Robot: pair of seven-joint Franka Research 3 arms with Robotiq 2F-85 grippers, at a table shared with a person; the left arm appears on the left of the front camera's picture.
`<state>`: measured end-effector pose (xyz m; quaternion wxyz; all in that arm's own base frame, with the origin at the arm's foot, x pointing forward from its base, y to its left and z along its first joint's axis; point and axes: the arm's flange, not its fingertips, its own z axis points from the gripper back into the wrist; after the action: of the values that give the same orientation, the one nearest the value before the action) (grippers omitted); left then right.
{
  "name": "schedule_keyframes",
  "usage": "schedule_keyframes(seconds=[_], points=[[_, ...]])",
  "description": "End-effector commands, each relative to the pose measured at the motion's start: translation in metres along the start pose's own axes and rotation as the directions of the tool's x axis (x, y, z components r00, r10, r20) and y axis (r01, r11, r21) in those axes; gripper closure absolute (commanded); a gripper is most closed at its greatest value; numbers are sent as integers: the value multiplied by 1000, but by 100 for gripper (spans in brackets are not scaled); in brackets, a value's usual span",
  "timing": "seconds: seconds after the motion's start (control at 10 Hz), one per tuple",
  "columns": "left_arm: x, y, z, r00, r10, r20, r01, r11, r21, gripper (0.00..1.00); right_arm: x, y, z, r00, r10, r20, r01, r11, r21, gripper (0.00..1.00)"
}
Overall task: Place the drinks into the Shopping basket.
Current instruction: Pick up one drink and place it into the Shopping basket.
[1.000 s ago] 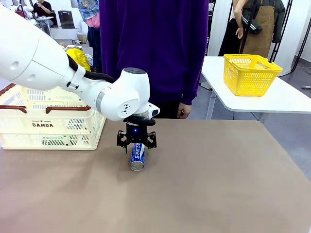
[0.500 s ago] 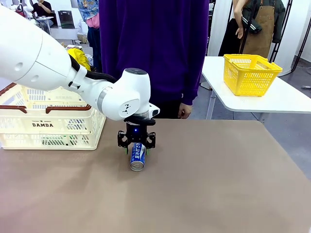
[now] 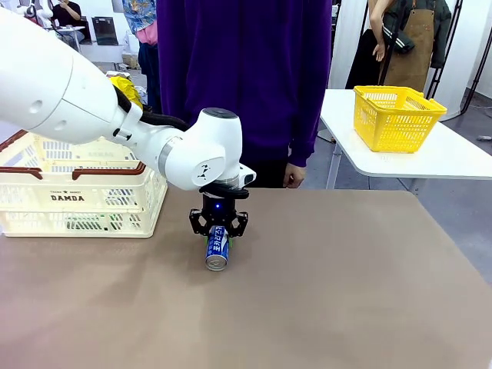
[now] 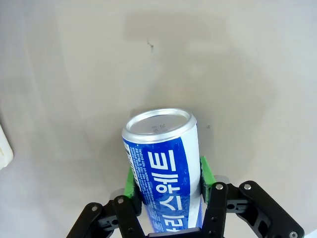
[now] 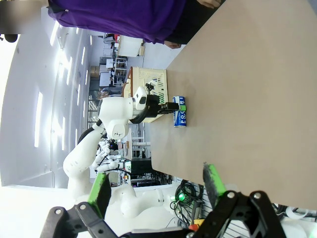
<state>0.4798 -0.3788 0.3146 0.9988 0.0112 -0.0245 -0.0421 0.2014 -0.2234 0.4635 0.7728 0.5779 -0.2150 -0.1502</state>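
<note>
With left gripper (image 3: 219, 241) pinching the blue can (image 3: 217, 250), lift and carry left to the Shopping basket (image 3: 46, 201).

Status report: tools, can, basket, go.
Left tool shut on blue can, can on table. Right tool open, clear of the work. Shopping basket left of can, path unobstructed.

White rounded left arm (image 3: 115, 115) ends in a black claw (image 3: 218, 237) with green pads (image 4: 206, 173) and silver screws.

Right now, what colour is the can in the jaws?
Blue with white lettering and silver ends; the can shows best in the left wrist view.
</note>
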Motion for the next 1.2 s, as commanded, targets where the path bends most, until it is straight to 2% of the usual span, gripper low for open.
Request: schedule_keyframes(seconds=[0.0, 0.2, 0.4, 0.7, 0.9, 1.0, 1.1], points=[[1, 0, -1, 1000, 11, -27, -11, 1000, -1, 100, 2, 0, -1, 1000, 27, 10, -27, 999, 27, 0], [2, 5, 11, 1000, 17, -22, -17, 1000, -12, 100, 2, 0, -1, 1000, 27, 10, -27, 999, 27, 0], [5, 18, 64, 998, 48, -27, -49, 999, -11, 100, 2, 0, -1, 1000, 27, 10, -27, 999, 27, 0], [-4, 35, 170, 997, 35, 71, -28, 994, -102, 100, 2, 0, -1, 1000, 27, 10, -27, 999, 27, 0], [-9, 43, 205, 986, 59, 154, -43, 993, -106, 100, 2, 0, -1, 1000, 27, 10, -27, 999, 27, 0], [-11, 46, 209, 986, 58, 153, -44, 995, -93, 100, 2, 0, -1, 1000, 27, 10, -27, 999, 27, 0], [-12, 50, 208, 993, 93, 67, -87, 992, -90, 100, 2, 0, -1, 1000, 27, 10, -27, 999, 27, 0]])
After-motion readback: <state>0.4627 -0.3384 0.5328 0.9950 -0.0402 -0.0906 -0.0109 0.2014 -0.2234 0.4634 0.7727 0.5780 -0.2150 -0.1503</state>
